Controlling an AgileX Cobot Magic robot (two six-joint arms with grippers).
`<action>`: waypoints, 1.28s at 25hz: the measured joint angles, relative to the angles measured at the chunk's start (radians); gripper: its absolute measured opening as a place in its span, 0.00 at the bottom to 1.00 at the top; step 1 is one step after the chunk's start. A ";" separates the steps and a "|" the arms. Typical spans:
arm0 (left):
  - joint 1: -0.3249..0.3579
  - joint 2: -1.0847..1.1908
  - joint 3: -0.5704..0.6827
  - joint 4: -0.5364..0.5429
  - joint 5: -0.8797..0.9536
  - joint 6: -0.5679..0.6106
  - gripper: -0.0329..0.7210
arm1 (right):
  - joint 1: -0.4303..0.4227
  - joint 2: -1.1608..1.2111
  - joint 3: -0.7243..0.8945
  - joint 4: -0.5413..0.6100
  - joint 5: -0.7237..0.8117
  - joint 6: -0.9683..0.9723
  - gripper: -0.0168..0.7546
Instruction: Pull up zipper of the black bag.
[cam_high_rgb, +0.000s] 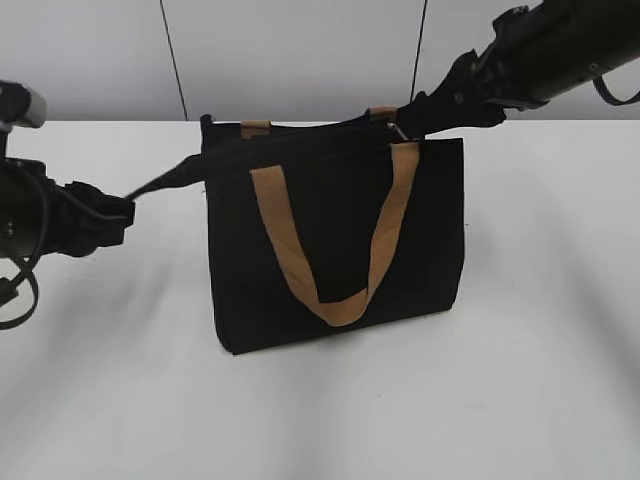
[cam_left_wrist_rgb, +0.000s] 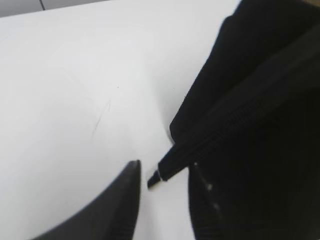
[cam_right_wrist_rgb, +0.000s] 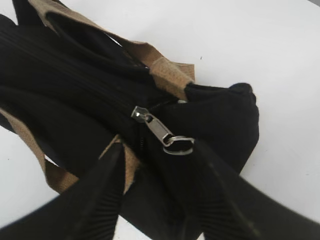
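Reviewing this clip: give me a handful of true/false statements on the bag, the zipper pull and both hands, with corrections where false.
1. The black bag stands upright on the white table. True.
2. The left hand holds a tan handle. False: its fingers are opening around the end of a black strip of fabric stretched out from the bag's top corner.
3. The metal pull tab sits near the bag's end, just ahead of the right hand. True.
4. The right hand is clamped on the pull tab. False: in the right wrist view its fingers stand apart, with the tab's ring between them, ungripped.
5. The front tan handle hangs down the bag's face. True.
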 joint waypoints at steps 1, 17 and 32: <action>0.000 0.000 0.000 -0.035 0.009 0.000 0.34 | 0.002 -0.008 0.000 -0.001 0.003 0.011 0.45; 0.000 -0.315 0.000 -0.348 0.477 -0.001 0.70 | 0.004 -0.196 0.140 -0.089 0.066 0.135 0.61; 0.000 -0.735 0.000 -0.411 0.970 0.082 0.70 | 0.004 -0.618 0.378 -0.245 0.086 0.315 0.61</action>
